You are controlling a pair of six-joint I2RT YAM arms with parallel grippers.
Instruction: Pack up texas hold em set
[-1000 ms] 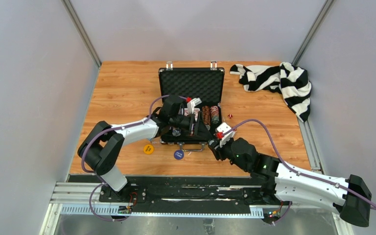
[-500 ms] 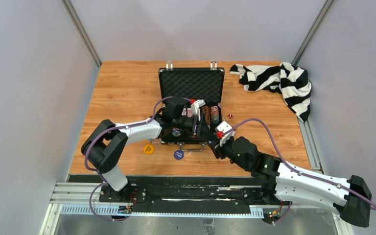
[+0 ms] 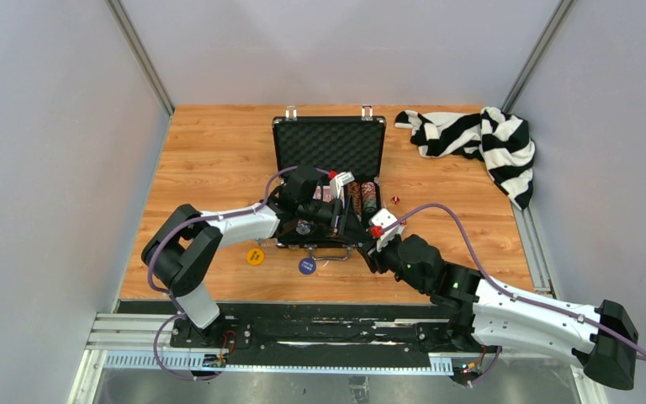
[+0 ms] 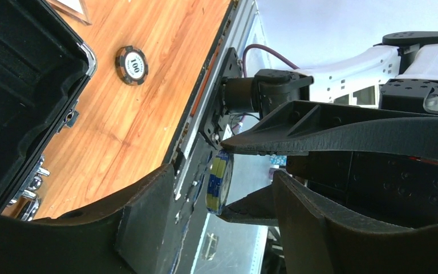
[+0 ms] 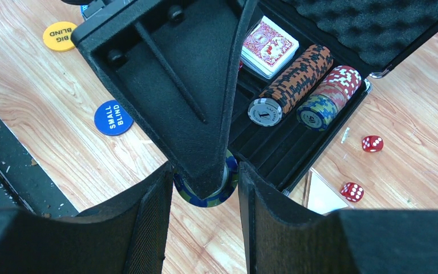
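Poker chips [image 4: 219,181], a short blue-and-yellow stack, were pinched by their rims between the two fingers of the right hand [image 5: 205,171]. That hand was clenched on them just off the near right corner of the briefcase [image 3: 328,145], above the table [image 3: 210,168]. The left hand [image 4: 222,171] reached across the case from the left and was released, its fingers wide apart with one toward each flat face of the stack. One left finger [image 5: 177,85] covered the upper face in the right wrist view; whether it touched the chips could not be told.

The briefcase lay open in the middle of the table, its foam-lined lid tipped back toward the far edge. In its tray lay a card deck [image 5: 269,45] with red backs. Beside the deck was an orange-and-black chip row [image 5: 296,74] on edge, and beside that a red-and-white chip row [image 5: 337,83] ending in blue-and-yellow chips.

On the wood to the right of the case lay a red die [image 5: 372,142] and a second die [image 5: 352,191]. In front of the case lay a yellow button [image 5: 60,35] marked BIG BLIND and a blue button [image 5: 113,117] marked SMALL BLIND. A black 100 chip [image 4: 132,64] lay flat near the case's corner. A striped cloth [image 3: 479,139] was heaped at the far right of the table, well apart from the case.
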